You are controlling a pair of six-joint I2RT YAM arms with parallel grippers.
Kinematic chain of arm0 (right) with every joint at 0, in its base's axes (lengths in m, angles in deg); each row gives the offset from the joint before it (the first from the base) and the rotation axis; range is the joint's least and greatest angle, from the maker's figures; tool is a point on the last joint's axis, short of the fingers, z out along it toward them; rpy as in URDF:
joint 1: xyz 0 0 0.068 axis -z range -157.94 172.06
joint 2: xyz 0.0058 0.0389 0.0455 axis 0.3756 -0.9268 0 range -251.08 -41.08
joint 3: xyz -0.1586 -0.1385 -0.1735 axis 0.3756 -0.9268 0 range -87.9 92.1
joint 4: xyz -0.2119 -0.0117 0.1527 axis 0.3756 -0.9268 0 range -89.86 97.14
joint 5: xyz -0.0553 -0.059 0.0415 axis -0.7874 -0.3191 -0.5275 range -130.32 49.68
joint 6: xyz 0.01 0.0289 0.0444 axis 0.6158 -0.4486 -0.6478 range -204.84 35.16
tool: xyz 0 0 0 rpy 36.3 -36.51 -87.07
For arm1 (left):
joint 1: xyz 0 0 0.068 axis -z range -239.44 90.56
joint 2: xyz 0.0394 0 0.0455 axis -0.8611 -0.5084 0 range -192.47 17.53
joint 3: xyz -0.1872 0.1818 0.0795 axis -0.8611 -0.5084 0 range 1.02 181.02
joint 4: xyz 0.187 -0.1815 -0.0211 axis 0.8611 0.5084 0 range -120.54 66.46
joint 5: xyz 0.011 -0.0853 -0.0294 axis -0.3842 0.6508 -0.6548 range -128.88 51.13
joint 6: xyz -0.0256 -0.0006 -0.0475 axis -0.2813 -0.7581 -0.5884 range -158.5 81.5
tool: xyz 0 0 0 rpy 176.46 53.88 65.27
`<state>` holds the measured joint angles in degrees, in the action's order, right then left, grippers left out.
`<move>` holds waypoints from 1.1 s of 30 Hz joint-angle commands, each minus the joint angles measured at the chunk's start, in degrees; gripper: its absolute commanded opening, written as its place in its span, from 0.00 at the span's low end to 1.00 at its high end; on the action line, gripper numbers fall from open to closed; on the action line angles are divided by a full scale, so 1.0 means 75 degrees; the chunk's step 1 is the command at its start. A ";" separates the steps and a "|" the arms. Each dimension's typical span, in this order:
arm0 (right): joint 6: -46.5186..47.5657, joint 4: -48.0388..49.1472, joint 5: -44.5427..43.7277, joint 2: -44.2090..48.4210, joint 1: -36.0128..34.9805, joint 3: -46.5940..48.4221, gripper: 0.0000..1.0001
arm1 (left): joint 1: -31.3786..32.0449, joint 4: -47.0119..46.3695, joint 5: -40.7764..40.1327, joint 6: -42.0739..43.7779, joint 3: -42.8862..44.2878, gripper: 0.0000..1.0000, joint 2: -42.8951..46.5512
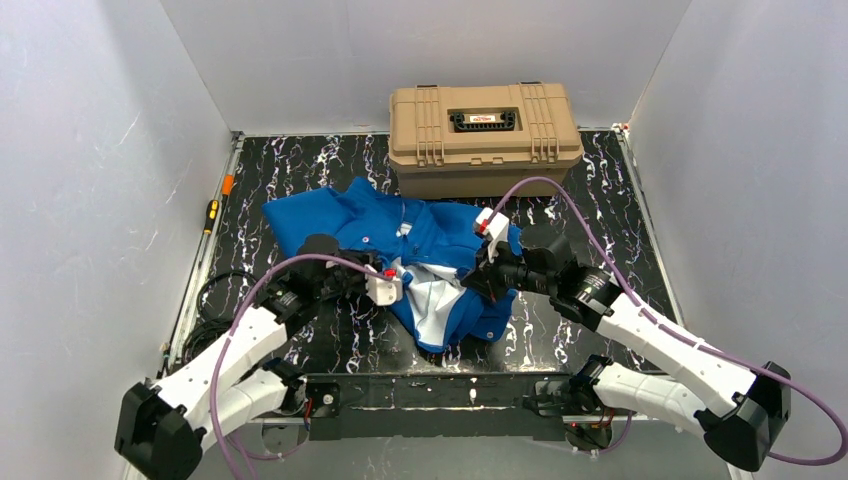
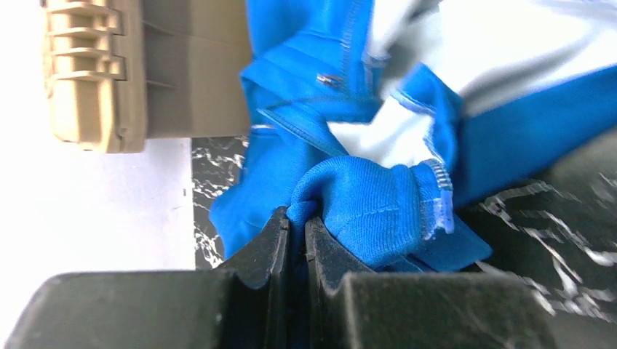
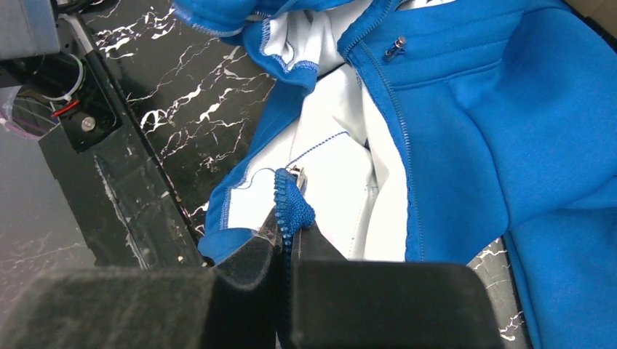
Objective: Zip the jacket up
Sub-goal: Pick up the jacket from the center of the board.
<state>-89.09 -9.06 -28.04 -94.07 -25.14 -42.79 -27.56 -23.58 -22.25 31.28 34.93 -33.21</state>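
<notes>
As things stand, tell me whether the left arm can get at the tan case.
Probably not yet: the left gripper is shut on a fold of the jacket, and the tan case sits beyond it at the table's far edge. Nothing else stands between.

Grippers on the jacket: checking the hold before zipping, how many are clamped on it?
2. The left gripper is shut on a blue hem of the jacket; the right gripper is shut on its zipper edge.

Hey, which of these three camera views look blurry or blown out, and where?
Top external: evenly lit and sharp across the jacket. Left wrist: the pale lining is blown out to white top right, and the tan case looks soft. Right wrist: stitching is crisp, but the right gripper near the lens is out of focus.
</notes>
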 commanded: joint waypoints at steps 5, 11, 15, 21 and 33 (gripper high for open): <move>0.0185 0.0479 -0.0341 -0.0068 0.0047 -0.0012 0.01 | -0.0453 -0.4177 -0.1331 -0.1979 0.2314 0.00 -0.1614; 0.0061 0.0594 -0.0412 0.0126 0.0044 -0.0213 0.01 | 0.0023 -0.2329 0.1016 -0.1332 0.0733 0.00 -0.0866; 0.0027 0.0314 -0.0485 0.0301 0.0047 -0.0249 0.01 | 0.0307 -0.0218 0.2229 0.0002 -0.0376 0.00 -0.0514; 0.0029 -0.0017 -0.0444 0.0516 0.0047 -0.0307 0.01 | 0.0426 0.0631 0.2437 0.0935 -0.0426 0.01 -0.1299; 0.0016 -0.0230 -0.0163 0.0661 0.0041 -0.0490 0.01 | 0.1317 0.1412 0.2264 -0.1138 0.0613 0.45 -0.2235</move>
<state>-89.09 -10.77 -30.47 -90.51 -25.14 -46.20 -20.22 -15.85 -5.77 32.90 36.52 -49.56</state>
